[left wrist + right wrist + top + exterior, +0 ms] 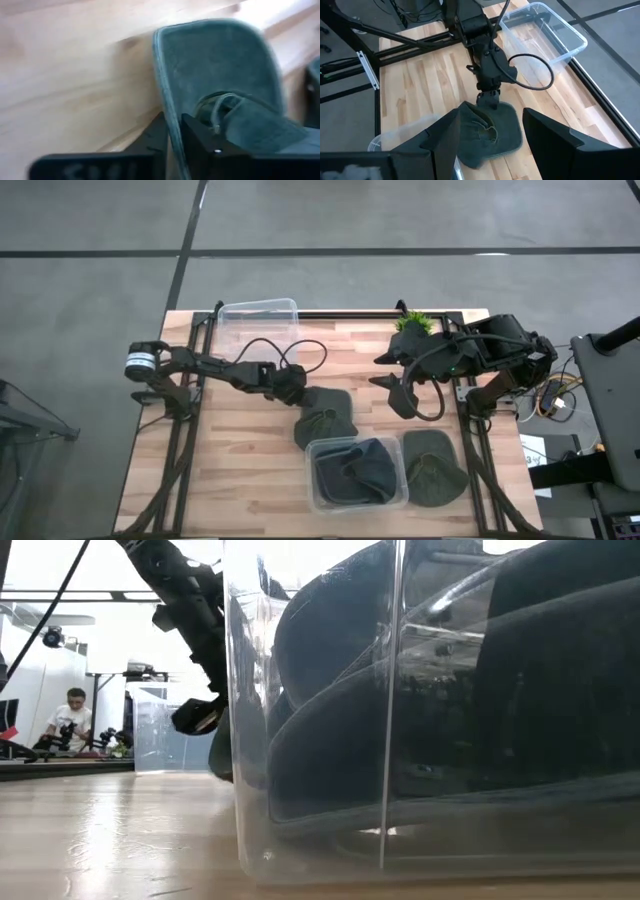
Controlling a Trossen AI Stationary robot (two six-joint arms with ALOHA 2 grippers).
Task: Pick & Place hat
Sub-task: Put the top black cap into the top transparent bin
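Near front edge of the wooden table (230, 480): clear bin (358, 473) sitting w/ dark hats (352, 470) stuffed inside, filling most of the low view and pressing against the bin wall. Just beside it on the right-arm side, another olive hat (433, 467) lying flat on the wood, touching or almost touching the bin, can't tell which.

Mid table, just behind the bin: olive hat (326, 418) lying w/ brim spread on the boards, crown crumpled up. Left gripper (298, 392) reaching across from the left side and pinching the brim edge. Fingers (197, 137) sitting tight either side of the brim rim in the left wrist view, so clamped on the hat, not slack.

Right gripper (404, 392) hanging above the table to the right of that hat, well apart from it, fingers (551, 137) part open w/ nothing between them. Looking down at the hat and the left arm from there.

Back edge: empty clear bin (259, 312) sitting at the far rim, small green plant (414, 323) near the right arm base.

Way back in the room: person (70, 720) sitting at a desk.
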